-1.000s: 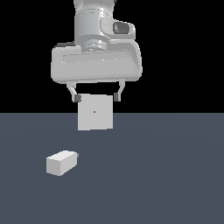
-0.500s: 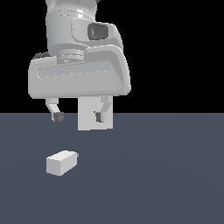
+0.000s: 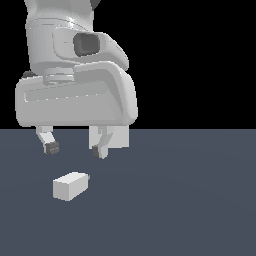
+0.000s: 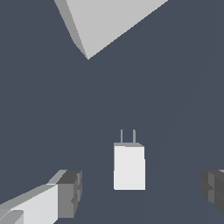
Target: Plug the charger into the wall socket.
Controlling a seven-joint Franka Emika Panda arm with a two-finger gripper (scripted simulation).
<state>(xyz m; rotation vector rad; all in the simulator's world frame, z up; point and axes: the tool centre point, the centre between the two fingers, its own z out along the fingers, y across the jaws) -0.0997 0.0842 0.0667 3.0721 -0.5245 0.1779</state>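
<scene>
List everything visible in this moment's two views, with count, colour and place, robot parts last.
charger: one, white block with two short grey prongs, lying on the floor, below and between the open fingers, untouched.
wall socket: one, white panel, upright behind the tool, mostly hidden by it in the exterior view.
floor: one, dark blue-grey, under everything.
tool: one, white body with dark finger pads, jaws open and empty, above the charger.
arm: one, white, rising out of the exterior view's top.
</scene>
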